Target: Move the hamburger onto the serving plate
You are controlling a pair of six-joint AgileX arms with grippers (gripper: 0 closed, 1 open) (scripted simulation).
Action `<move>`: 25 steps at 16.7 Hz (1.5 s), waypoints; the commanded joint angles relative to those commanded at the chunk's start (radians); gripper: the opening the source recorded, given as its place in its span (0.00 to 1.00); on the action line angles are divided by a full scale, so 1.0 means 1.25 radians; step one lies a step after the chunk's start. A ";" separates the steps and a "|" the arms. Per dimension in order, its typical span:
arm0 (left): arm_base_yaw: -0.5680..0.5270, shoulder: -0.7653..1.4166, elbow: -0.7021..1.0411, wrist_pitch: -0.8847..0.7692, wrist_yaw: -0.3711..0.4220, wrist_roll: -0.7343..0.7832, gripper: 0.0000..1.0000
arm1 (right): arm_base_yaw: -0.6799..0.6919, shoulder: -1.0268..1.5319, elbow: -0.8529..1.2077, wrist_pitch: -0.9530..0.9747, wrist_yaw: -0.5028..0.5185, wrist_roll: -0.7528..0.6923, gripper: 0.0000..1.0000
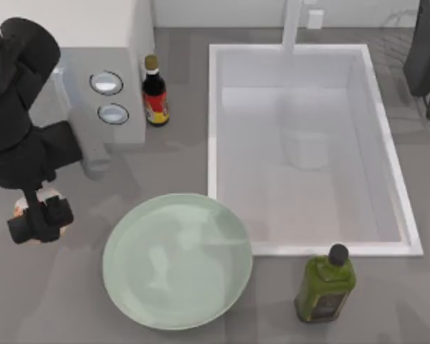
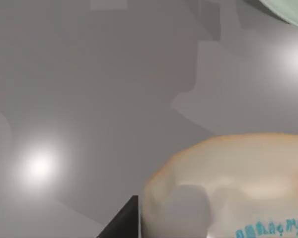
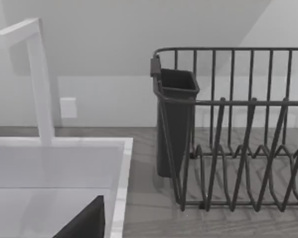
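Note:
The hamburger (image 1: 19, 207) is a small cream and orange lump on the grey counter at the table's left side, mostly covered from above by my left gripper (image 1: 40, 220). The left wrist view shows the hamburger (image 2: 238, 183) very near, pale and glossy with blue lettering on its side. The serving plate (image 1: 178, 261), large, round and mint green, lies to the right of the hamburger with nothing on it; a sliver of its rim (image 2: 294, 10) shows in the left wrist view. My right arm (image 1: 423, 50) is out of the top view.
A white sink (image 1: 308, 244) takes up the right half of the table, with a green oil bottle (image 1: 325, 283) in front of it. A dark sauce bottle (image 1: 155, 93) stands beside a white appliance (image 1: 107, 93) at the back left. A wire dish rack (image 3: 238, 148) stands by the sink.

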 joint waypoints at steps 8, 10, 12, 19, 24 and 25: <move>-0.141 0.098 0.076 -0.022 0.001 0.510 0.00 | 0.000 0.000 0.000 0.000 0.000 0.000 1.00; -0.181 0.122 0.093 -0.026 0.002 0.660 0.00 | 0.000 0.000 0.000 0.000 0.000 0.000 1.00; -0.222 0.145 0.111 -0.028 0.003 0.803 0.00 | 0.000 0.000 0.000 0.000 0.000 0.000 1.00; -0.331 0.179 0.155 -0.011 0.002 1.197 0.00 | 0.000 0.000 0.000 0.000 0.000 0.000 1.00; -0.351 0.181 0.163 -0.004 0.000 1.260 0.00 | 0.000 0.000 0.000 0.000 0.000 0.000 1.00; -0.351 0.181 0.163 -0.004 0.000 1.260 0.00 | 0.000 0.000 0.000 0.000 0.000 0.000 1.00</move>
